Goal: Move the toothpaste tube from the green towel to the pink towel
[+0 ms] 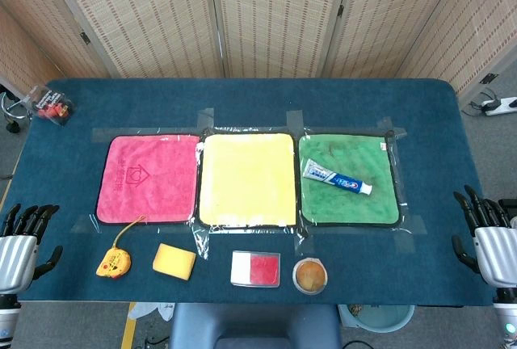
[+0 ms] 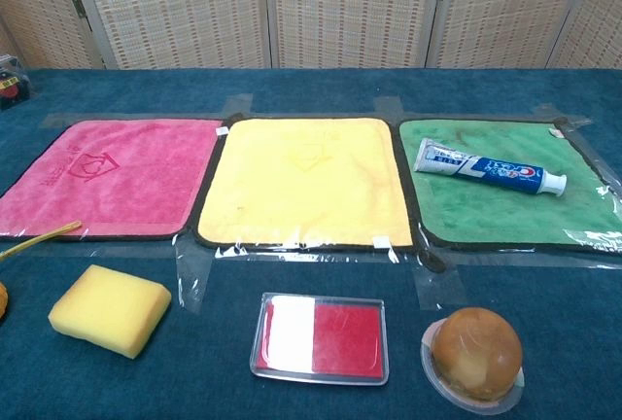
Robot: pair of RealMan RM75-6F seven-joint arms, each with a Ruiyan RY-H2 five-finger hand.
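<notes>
Lying diagonally on the green towel (image 1: 349, 179), the toothpaste tube (image 1: 337, 178) is seen with its white cap toward the towel's outer edge; nothing has been lifted yet. The yellow towel (image 1: 246, 179) is taken as landmark: the green towel lies just beside it on one side, the pink towel (image 1: 149, 178) just beside it on the other, so the tube must be carried across it.

Both hands are held at the table's near corners, well apart from the yellow towel. The left hand (image 1: 23, 240) and the right hand (image 1: 487, 232) are shown empty, fingers spread apart.

Several risks are judged likely. The smooth tube could slip from a loose pinch and be dropped short, onto the yellow towel. The green towel's pile or its tape could be snagged by fingers pressing low.

In front of the yellow towel, a clear tray (image 2: 321, 337) holds a white-and-red block, and a shallow clear cup (image 2: 476, 354) holds a brown domed item.
</notes>
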